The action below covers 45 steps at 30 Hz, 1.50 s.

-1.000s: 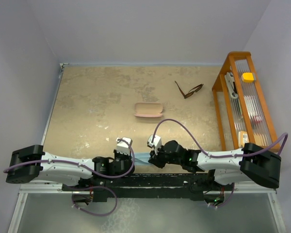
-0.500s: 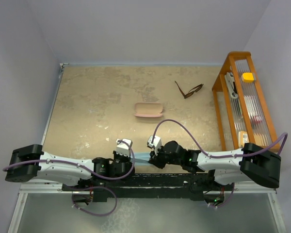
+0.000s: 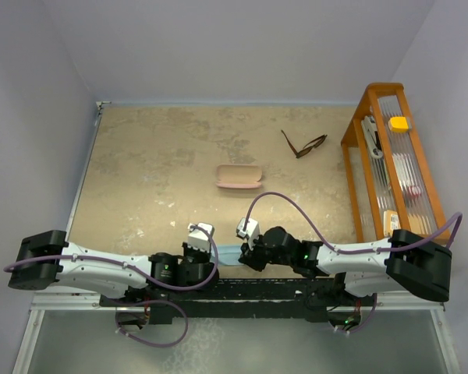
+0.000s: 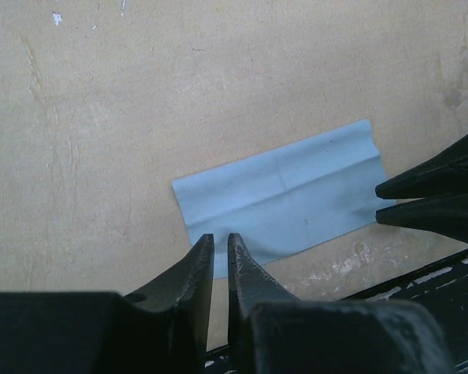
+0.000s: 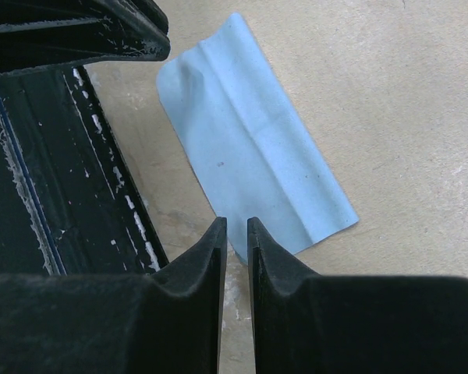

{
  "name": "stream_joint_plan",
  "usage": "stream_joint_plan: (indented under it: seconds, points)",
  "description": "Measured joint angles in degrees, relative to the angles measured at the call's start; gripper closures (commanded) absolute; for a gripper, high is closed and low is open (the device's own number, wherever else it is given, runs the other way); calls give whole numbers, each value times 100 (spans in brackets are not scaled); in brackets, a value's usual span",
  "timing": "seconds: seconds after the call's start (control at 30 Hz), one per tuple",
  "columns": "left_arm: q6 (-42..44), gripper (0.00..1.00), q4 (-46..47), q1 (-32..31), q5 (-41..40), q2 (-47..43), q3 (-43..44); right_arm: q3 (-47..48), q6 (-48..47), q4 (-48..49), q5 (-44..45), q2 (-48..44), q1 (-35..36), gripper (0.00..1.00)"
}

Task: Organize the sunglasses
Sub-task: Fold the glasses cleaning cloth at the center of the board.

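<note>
Sunglasses (image 3: 303, 145) are lying on the worktop (image 3: 156, 156) in the far right part, temple arms unfolded and splayed. They are sitting near the orange wooden rack (image 3: 384, 88) along the right edge, not touching it. Nothing is holding them; both arms are working well away, at the near edge.

Pink case (image 3: 239, 177) is lying open near the middle of the worktop, long side running left to right, well apart from the sunglasses and nearer to the arms than they are.

Light blue cloth (image 4: 288, 199) is lying flat at the near edge, folded into an oblong with a crease along its length. It is sitting just beside the black rail (image 5: 39, 171) that carries the arm bases.

Left gripper (image 4: 221, 240) is hovering at the cloth's left end, jaws parted by a thin slit, with cloth and worktop showing through and nothing pinched.

Right gripper (image 5: 236, 226) is sitting at the opposite end, jaws drawn close with a narrow gap and the tips meeting the cloth's edge. Cannot tell whether it is nipping the cloth.

A yellow item (image 3: 398, 123) is resting on the rack's top.
</note>
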Motion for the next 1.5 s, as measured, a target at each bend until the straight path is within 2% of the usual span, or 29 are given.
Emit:
stream_joint_plan:
  seconds: [0.33,0.53,0.6,0.87,1.1,1.5]
  points:
    - [-105,87,-249,-22,-13,39,116,0,0,0,15,0,2,84]
    - [-153,95,-278,-42,-72,76,149,0,2,-2,35,0,2,100]
    - [-164,100,-240,-42,-87,76,151,0,35,-17,57,0,4,100]
    - [-118,100,470,-44,-101,103,144,0,96,-68,199,55,7,100]
    - [-33,100,1078,-37,-101,625,140,31,197,-155,295,339,7,100]
    - [-33,100,1362,345,210,673,-227,50,498,-503,306,85,68,100]
